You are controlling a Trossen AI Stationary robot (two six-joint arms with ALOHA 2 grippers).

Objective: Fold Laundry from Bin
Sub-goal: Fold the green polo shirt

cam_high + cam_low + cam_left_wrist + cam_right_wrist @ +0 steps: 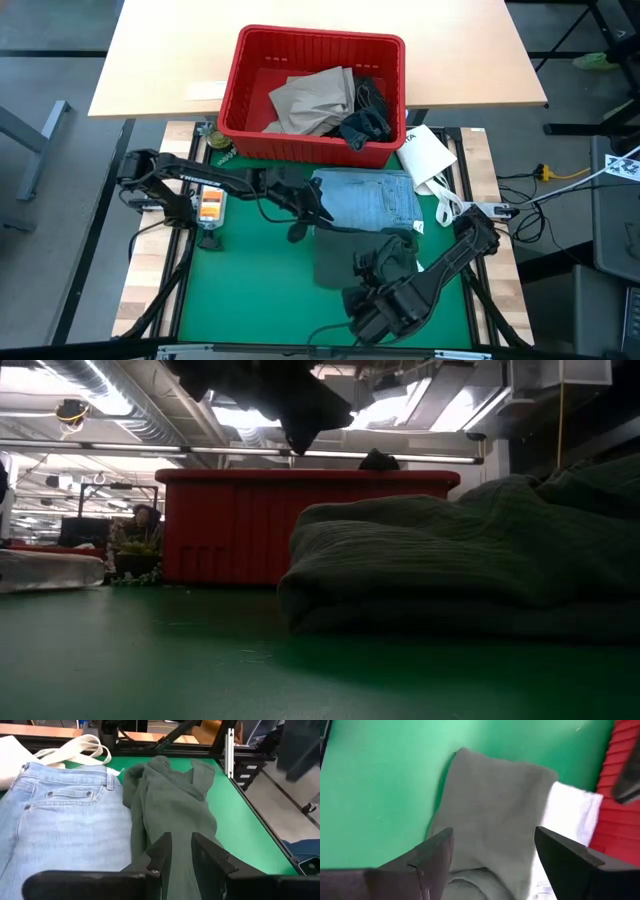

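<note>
The red bin [312, 92] stands at the far edge and holds a tan garment [315, 98] and a dark blue one [368, 118]. In front of it, folded light blue jeans [368, 198] lie flat on the green mat [245, 285]. A dark green garment [352, 258] lies bunched against their near edge. My left gripper [181, 840] hovers at the left end of the green garment [170, 805], its fingers a narrow gap apart with nothing between them. My right gripper [495, 837] hangs wide open above the green garment [490, 800], clear of it.
A white bag [425, 155] with pale straps lies to the right of the jeans, beside the bin. An orange-and-white device [210, 205] sits on the mat's left edge. Black frame rails border the mat. Bare green mat lies at the near left.
</note>
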